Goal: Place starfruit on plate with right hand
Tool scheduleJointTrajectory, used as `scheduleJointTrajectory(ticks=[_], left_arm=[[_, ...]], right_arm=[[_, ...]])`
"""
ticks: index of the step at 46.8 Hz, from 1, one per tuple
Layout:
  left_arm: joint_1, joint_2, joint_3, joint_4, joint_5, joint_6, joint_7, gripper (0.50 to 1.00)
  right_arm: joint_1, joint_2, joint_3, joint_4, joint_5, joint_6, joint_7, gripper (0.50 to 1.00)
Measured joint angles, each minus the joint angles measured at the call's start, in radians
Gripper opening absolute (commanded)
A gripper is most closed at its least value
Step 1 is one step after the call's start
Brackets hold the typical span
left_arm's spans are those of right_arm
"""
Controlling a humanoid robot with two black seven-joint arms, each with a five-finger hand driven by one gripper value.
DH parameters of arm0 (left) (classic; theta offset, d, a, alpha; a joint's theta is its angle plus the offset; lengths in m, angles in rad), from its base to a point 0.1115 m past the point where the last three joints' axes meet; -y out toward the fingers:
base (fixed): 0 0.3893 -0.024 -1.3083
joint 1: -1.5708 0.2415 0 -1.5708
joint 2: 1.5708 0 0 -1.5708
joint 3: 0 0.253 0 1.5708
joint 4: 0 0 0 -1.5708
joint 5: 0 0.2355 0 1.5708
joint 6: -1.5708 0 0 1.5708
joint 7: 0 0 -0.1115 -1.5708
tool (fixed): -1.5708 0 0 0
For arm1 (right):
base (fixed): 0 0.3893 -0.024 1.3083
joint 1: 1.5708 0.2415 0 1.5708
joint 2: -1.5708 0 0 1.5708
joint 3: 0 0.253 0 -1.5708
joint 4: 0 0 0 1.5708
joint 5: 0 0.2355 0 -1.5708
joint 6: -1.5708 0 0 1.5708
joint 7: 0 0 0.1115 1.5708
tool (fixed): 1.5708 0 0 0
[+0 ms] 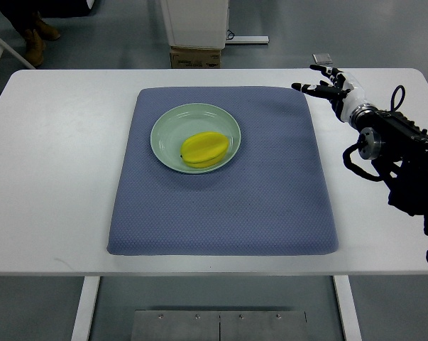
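A yellow starfruit [204, 150] lies inside the pale green plate [167, 131], toward its lower right part. The plate rests on a blue-grey mat [270, 199] in the middle of the white table. My right hand [324, 84] hovers over the table's far right, just beyond the mat's upper right corner and well clear of the plate. Its fingers are spread and hold nothing. The black right forearm [402, 153] runs down to the right edge of the picture. No left arm shows.
The white table [50, 177] extends bare left and right of the mat. Beyond its far edge stand a cardboard box [195, 57] and a white cabinet base [196, 21] on the floor. A person's boots [36, 39] show at the top left.
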Motion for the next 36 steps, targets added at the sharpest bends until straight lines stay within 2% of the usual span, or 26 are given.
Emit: scheduleJointTrajectory(ticks=[23, 36], left_arm=[[0.000, 0.000, 0.000, 0.000, 0.000, 0.000, 0.000, 1.000], [0.000, 0.000, 0.000, 0.000, 0.000, 0.000, 0.000, 1.000]], right_arm=[[-0.080, 0.001, 0.238, 0.027, 0.007, -0.002, 0.014, 1.000], [-0.126, 0.007, 0.263, 0.038, -0.017, -0.003, 0.042, 1.000]])
